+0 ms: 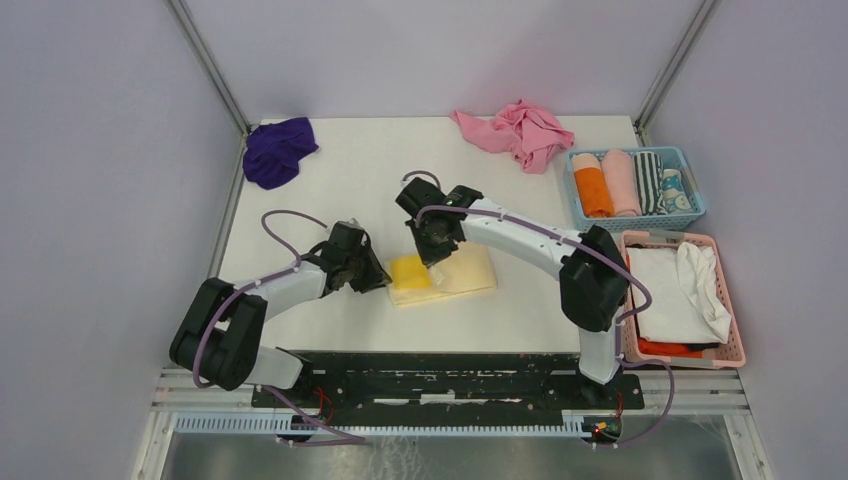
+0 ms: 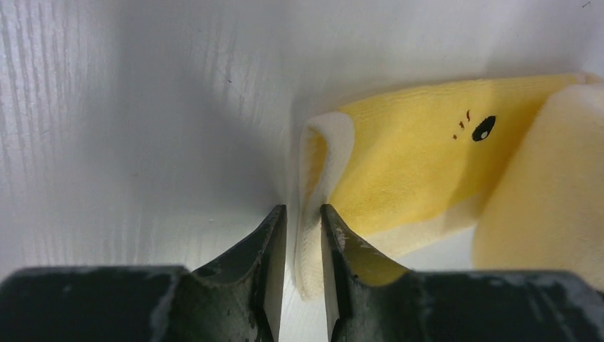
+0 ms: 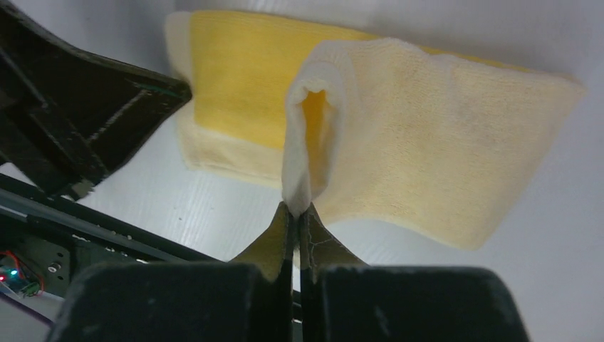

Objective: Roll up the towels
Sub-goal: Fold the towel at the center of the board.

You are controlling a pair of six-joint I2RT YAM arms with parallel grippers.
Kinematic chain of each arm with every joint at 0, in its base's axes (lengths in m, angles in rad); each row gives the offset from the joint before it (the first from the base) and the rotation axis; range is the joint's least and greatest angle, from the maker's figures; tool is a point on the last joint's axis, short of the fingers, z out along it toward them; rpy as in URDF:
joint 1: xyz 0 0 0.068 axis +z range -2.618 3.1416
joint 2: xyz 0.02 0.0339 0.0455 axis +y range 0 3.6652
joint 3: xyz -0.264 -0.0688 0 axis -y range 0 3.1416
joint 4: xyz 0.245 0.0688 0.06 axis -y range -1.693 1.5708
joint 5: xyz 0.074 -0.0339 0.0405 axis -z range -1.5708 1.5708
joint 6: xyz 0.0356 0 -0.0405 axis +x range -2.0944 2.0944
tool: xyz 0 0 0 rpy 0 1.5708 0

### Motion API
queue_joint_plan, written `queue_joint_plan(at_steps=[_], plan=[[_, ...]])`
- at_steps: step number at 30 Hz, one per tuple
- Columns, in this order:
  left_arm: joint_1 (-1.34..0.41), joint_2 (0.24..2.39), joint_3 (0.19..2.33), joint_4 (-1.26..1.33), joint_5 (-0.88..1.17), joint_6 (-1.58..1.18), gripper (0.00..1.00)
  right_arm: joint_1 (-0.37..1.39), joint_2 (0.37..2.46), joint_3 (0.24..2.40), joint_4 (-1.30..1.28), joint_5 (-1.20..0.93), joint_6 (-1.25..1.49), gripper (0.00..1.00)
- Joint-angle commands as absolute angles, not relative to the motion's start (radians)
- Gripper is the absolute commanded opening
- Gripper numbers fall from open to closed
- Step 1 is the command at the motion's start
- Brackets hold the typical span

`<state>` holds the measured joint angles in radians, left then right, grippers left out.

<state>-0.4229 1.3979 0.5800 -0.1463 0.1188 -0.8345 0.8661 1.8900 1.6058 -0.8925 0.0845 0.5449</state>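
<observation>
A yellow towel (image 1: 440, 275) lies partly folded near the table's front middle, its darker yellow end on the left. My right gripper (image 1: 437, 258) is shut on a raised fold of it (image 3: 303, 142), and its fingertips (image 3: 295, 208) pinch the pale edge. My left gripper (image 1: 385, 275) is at the towel's left end. Its jaws (image 2: 303, 214) stand narrowly open around the pale hem, with a slit left beside the cloth. A purple towel (image 1: 277, 150) lies crumpled at the far left corner. A striped towel (image 1: 648, 180) and a teal one with faces (image 1: 677, 190) sit rolled in the blue basket (image 1: 690, 215).
A pink cloth (image 1: 520, 132) lies bunched at the far edge. The blue basket also holds an orange roll (image 1: 593, 190) and a pink roll (image 1: 620, 182). A pink basket (image 1: 735, 355) at the right front holds white fabric (image 1: 680, 285). The left arm's black body (image 3: 78, 128) is close beside the towel.
</observation>
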Motion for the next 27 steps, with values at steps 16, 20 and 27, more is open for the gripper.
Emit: queue_joint_plan(at_steps=[16, 20, 27], plan=[[-0.433, 1.389, 0.534, -0.096, 0.124, -0.879, 0.29, 0.984, 2.085, 1.753, -0.802, 0.067, 0.616, 0.26], [-0.433, 1.333, 0.531, -0.152, 0.072, -0.882, 0.33, 0.978, 1.989, 1.715, -0.762, 0.042, 0.586, 0.42], [-0.434, 1.217, 0.569, -0.276, 0.008, -0.873, 0.44, 0.848, 1.734, 1.433, -0.628, -0.011, 0.57, 0.46]])
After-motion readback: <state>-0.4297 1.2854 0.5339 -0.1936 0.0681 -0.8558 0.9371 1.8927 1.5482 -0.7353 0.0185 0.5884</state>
